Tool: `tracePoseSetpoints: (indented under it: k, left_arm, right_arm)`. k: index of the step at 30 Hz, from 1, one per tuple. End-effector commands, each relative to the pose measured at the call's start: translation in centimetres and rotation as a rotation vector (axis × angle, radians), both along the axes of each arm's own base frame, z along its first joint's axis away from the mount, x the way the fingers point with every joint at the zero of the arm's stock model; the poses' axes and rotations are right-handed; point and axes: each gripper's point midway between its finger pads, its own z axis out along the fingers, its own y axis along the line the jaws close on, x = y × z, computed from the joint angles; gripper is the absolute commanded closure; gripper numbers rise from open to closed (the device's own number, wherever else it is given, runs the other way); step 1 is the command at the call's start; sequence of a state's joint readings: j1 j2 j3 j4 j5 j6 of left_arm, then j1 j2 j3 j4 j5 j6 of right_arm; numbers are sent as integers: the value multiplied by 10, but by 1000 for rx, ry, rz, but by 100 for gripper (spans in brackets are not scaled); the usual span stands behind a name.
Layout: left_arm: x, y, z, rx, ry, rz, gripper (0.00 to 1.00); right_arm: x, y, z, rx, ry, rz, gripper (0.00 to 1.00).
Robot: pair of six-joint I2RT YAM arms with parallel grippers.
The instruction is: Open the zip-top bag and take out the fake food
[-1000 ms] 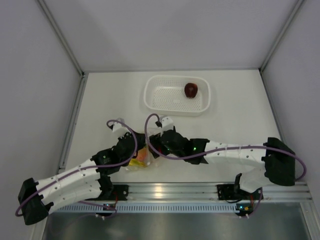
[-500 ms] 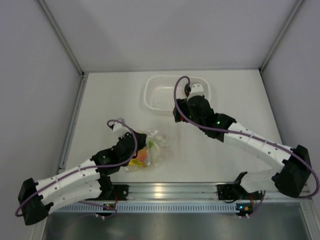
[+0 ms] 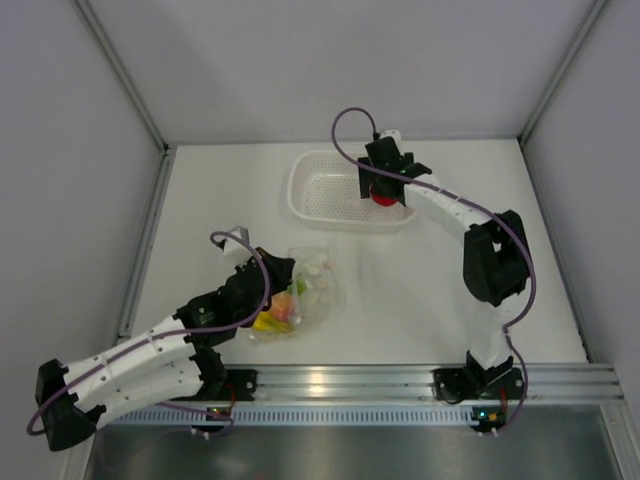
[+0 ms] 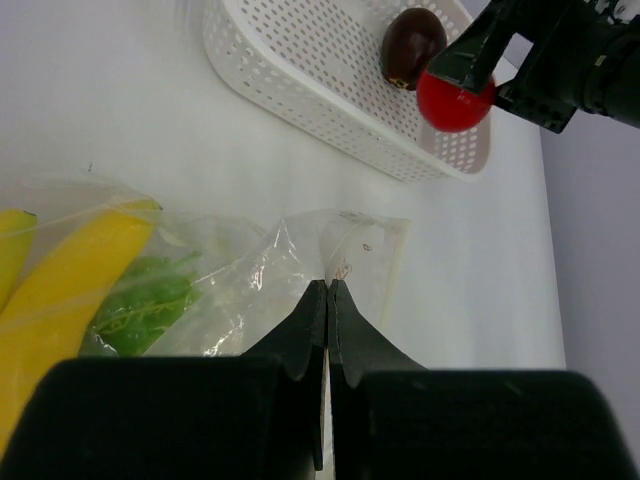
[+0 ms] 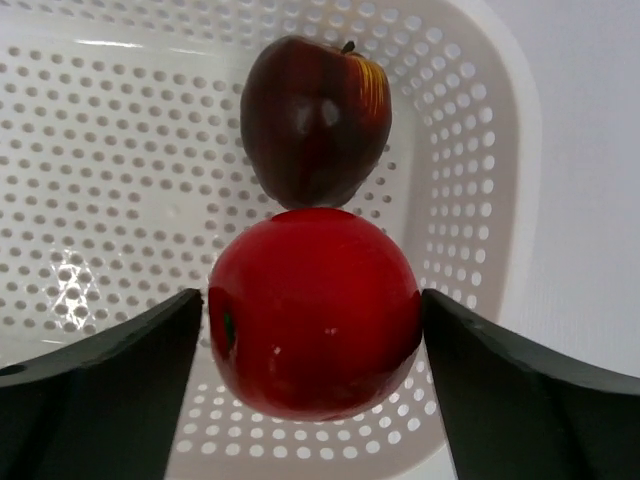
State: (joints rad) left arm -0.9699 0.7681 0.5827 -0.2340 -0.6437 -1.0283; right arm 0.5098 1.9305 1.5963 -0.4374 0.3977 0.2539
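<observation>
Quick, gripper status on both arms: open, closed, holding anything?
Left gripper: closed, pinching the edge of the zip-top bag.
Right gripper: opening around the red tomato, over the white basket.

The basket [image 5: 470, 170] looked like white perforated plastic, faintly shiny. At the basket, the tomato [image 5: 315, 310] and the dark fruit [image 5: 315, 120] were smooth and glossy. Near the basket, the bag [image 4: 340, 235] was clear, crinkled film.
</observation>
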Motion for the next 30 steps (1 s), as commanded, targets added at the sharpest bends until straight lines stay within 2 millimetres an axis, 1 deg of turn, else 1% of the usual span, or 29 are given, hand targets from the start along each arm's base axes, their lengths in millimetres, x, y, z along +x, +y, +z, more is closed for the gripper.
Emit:
tracePoseSetpoints:
  k: [1,3,4,6,7,8,9,10,11,12,13,14,15,16,17,18,19,20,21,22,23,24,25,26,27,28,29,30]
  left_arm:
    - [4,-1,29,-22,-51,4,100]
    - [4,0,34,-19,-59,3,100]
    - [4,0,35,-17,-61,3,100]
    - [4,-1,42,-23,-71,-5,100]
    - [2,-3,46,-28,-74,-21,100]
    - [2,-4,48,-28,-77,-27,100]
    - [2,-5,53,-37,-83,-33,100]
    - [2,-7,54,-37,-84,-38,100]
    - [2,-7,57,-38,-86,-42,100]
    - [2,-8,61,-46,-91,-45,100]
    - [2,-9,62,-49,-90,-44,100]
    - [3,-9,64,-53,-93,-40,100]
    - [3,-9,64,-52,-93,-39,100]
    - [5,-10,67,-53,-96,-35,100]
    - [6,-9,69,-50,-99,-28,100]
    - [7,-11,68,-44,-96,-30,100]
    - [8,-11,71,-48,-100,-27,100]
    - [8,-11,73,-54,-101,-26,100]
    - [8,-12,74,-57,-100,-27,100]
    - [8,-13,74,-58,-99,-28,100]
    - [9,-13,74,-60,-96,-25,100]
    - [9,-14,74,-60,-95,-25,100]
    - [9,-15,72,-62,-90,-26,100]
    - [8,-15,71,-63,-87,-28,100]
    - [8,-17,70,-67,-82,-33,100]
    - [8,-18,68,-73,-75,-33,100]
    - [8,-18,66,-77,-70,-32,100]
    - [8,-19,66,-82,-66,-35,100]
  right_arm:
    - [8,-2,28,-20,-41,6,1]
    - [5,-2,37,-6,-57,8,1]
    - [3,-4,49,7,-79,2,0]
    - [-3,-5,56,41,-106,-5,0]
    - [-8,-7,75,70,-148,-5,0]
    - [-12,-7,71,76,-158,4,1]
    - [-15,-5,74,97,-161,26,0]
    - [-21,-2,84,136,-168,61,1]
    - [-32,12,78,203,-125,132,1]
    - [-38,18,79,243,-112,163,1]
    - [-48,25,93,307,-130,199,8]
    - [-71,44,78,411,-56,283,13]
    - [-77,55,89,488,-88,324,19]
    - [-94,61,107,553,-114,363,24]
    - [-114,70,92,613,-59,391,33]
    - [-124,75,98,640,-74,411,37]
    - [-144,85,112,665,-94,451,43]
    - [-156,89,104,669,-76,451,43]
    - [-167,95,105,678,-74,472,43]
    - [-189,111,115,703,-90,537,46]
    - [-203,118,103,716,-56,550,46]
    - [-222,133,106,741,-50,604,46]
    - [-230,139,103,751,-38,620,46]
    - [-238,144,93,764,-21,614,46]
    - [-251,155,89,771,-7,644,46]
    - [-255,159,83,772,4,640,47]
    - [-253,162,77,768,1,613,47]
    - [-251,166,64,749,19,594,48]
